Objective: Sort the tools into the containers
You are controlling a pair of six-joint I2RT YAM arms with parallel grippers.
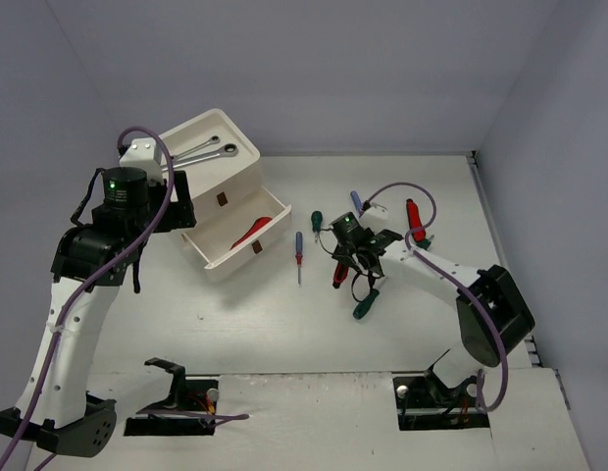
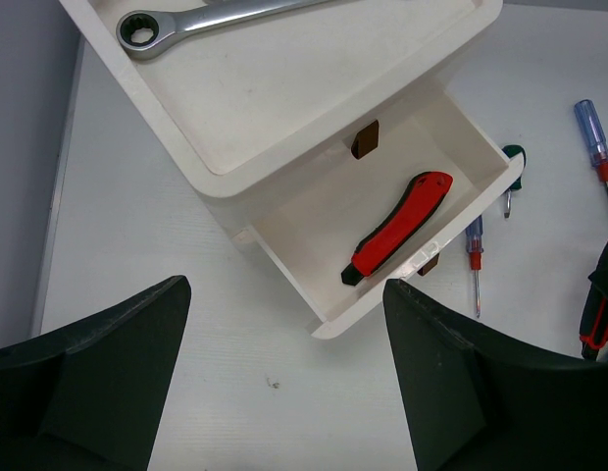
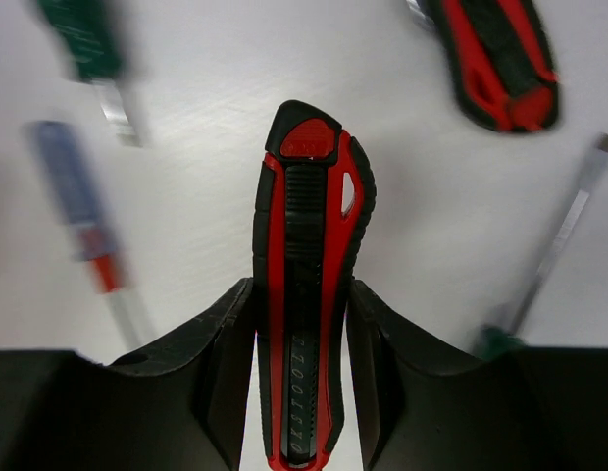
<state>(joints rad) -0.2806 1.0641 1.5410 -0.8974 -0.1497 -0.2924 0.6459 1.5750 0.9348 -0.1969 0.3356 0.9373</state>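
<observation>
Right end effector (image 3: 299, 294) is pinching a red-black cutter (image 3: 306, 294) lengthwise, one finger on each side, nose pointing away from the wrist. It sits mid-worktop (image 1: 235, 324), right of the box (image 1: 240, 182). Can't tell whether the cutter touches the surface.

Loose around it:
- blue screwdriver (image 1: 298, 250) to the left
- small green screwdriver (image 1: 316, 220) on the far side
- another blue one (image 1: 356, 203) far-right
- another red-black cutter (image 1: 414, 216) further right
- green-handled screwdriver (image 1: 364, 306) just near

Left end effector (image 2: 284, 294) is spread wide, holding nothing, above the near-left side of the box.

One drawer (image 2: 382, 294) is pulled out toward the right with a third cutter (image 2: 397, 226) lying diagonally inside. Silver wrenches (image 1: 201, 152) lie in the top tray (image 2: 284, 88).
</observation>
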